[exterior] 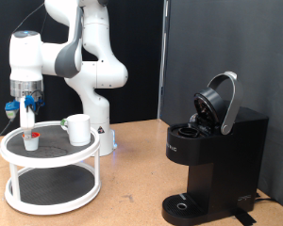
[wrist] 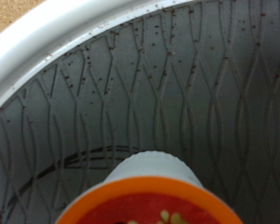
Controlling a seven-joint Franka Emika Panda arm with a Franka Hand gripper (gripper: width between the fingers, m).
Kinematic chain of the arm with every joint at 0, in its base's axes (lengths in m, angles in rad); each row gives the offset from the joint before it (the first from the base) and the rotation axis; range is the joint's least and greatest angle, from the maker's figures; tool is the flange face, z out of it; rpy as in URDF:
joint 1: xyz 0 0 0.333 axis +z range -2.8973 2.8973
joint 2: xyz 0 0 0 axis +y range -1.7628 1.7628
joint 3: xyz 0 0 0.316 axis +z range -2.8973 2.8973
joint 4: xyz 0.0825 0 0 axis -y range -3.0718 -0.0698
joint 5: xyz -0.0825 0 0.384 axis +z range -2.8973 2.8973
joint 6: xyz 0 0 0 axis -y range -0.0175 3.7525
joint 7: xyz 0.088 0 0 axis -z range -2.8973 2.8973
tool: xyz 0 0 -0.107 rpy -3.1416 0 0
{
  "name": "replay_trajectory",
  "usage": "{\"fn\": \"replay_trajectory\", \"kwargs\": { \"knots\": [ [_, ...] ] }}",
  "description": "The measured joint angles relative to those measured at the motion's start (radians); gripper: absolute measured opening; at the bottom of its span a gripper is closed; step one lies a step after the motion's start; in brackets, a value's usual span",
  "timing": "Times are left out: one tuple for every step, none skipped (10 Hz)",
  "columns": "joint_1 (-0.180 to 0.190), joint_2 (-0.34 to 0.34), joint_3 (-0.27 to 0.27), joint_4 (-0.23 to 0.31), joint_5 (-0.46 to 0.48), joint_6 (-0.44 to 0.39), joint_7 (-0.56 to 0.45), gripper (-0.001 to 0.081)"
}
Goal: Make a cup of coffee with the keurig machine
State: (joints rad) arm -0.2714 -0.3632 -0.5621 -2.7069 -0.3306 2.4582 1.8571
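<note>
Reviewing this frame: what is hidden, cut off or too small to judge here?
- Gripper, exterior view: too small to tell whether the jaws are open or shut above the pod; absent from the wrist view.
- Pod, wrist view: bottom edge cuts it off.
- Keurig machine, exterior view: open lid, chamber contents too dark.
- Cup: inside hidden by its wall.

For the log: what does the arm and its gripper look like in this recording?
The arm is glossy white with rounded segments and grey joint sections. The gripper hangs from a white wrist with a blue band; its fingers look pale. Black cables trail behind.
</note>
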Motion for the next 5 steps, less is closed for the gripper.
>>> {"fn": "replay_trajectory", "kwargs": {
  "knots": [
    [0.000,0.010,0.000,-0.002,0.000,0.011,0.001,0.0734],
    [-0.001,0.021,0.000,-0.003,0.000,0.021,0.002,0.0734],
    [-0.001,0.030,0.000,-0.003,0.000,0.028,0.004,0.0734],
    [-0.001,0.036,0.000,-0.003,0.000,0.031,0.005,0.0734],
    [-0.001,0.043,0.000,-0.003,0.000,0.037,0.007,0.0734]
  ]
}}
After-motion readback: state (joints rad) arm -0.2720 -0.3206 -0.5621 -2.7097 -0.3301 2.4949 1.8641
